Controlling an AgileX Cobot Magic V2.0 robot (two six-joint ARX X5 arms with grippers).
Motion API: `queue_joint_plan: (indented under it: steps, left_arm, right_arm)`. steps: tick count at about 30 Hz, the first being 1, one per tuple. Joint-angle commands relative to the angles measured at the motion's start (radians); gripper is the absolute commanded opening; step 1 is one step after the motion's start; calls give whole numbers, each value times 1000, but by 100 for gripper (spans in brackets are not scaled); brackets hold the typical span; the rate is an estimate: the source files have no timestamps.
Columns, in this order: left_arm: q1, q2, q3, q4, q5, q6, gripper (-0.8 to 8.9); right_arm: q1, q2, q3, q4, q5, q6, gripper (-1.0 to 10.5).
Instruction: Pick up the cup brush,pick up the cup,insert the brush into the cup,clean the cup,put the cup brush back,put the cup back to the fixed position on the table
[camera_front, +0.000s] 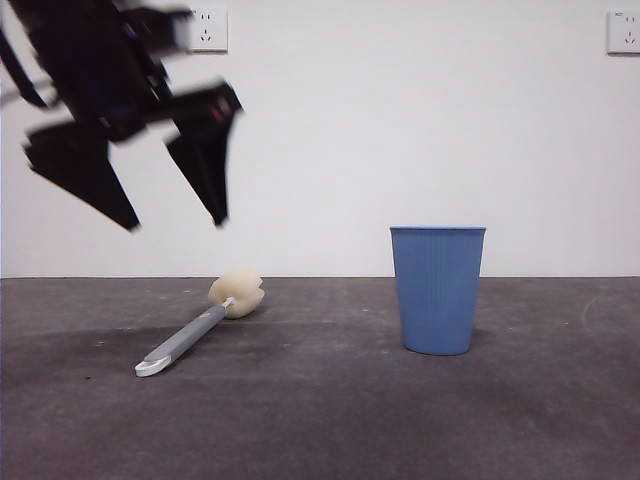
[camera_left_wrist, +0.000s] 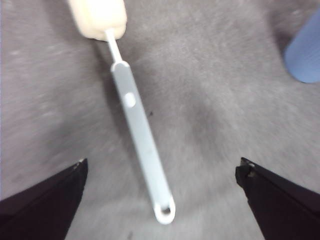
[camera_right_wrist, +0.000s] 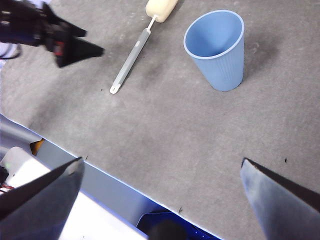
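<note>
**Left hand poised over the brush, nothing lifted yet**

Front view: one cup brush (camera_front: 200, 327) lies flat on the table (camera_front: 320, 420), sponge head away from the camera and the white tip nearest. One blue cup (camera_front: 437, 289) stands upright, well apart from it to one side. A dark hand (camera_front: 178, 222) hangs in the air above the brush, jaws spread and touching nothing. It is blurred, so how close it is to the handle is hard to judge. Two wall sockets (camera_front: 207, 29) show behind.

Left wrist view: the left hand (camera_left_wrist: 160, 200) has its jaws wide apart with the cup brush (camera_left_wrist: 142, 140) lying between them on the table (camera_left_wrist: 210, 100), which suggests it is lined up to close across the grey handle. An edge of the cup (camera_left_wrist: 305, 50) shows at one corner.

Right wrist view: the right hand (camera_right_wrist: 160, 200) waits high near the table's (camera_right_wrist: 175, 135) edge, jaws spread and empty, probably held back for the cup (camera_right_wrist: 217, 47). The cup brush (camera_right_wrist: 135, 52) and the left hand (camera_right_wrist: 75, 50) show beyond.
</note>
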Motion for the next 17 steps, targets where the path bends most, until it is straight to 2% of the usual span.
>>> queue_joint_plan:
  steps: [1, 15, 16, 17]
  left_arm:
    - [-9, 75, -2, 27, -6, -39, 503]
    - [-16, 261, -2, 100, -59, -91, 498]
    - [-16, 261, -2, 103, -59, -92, 491]
    - [-16, 264, -2, 102, -59, -92, 443]
  right_arm:
    - [2, 0, 3, 5, 3, 7, 599]
    - [2, 0, 3, 5, 3, 7, 599]
    - [2, 0, 3, 5, 3, 7, 599]
    - [2, 0, 3, 5, 3, 7, 599]
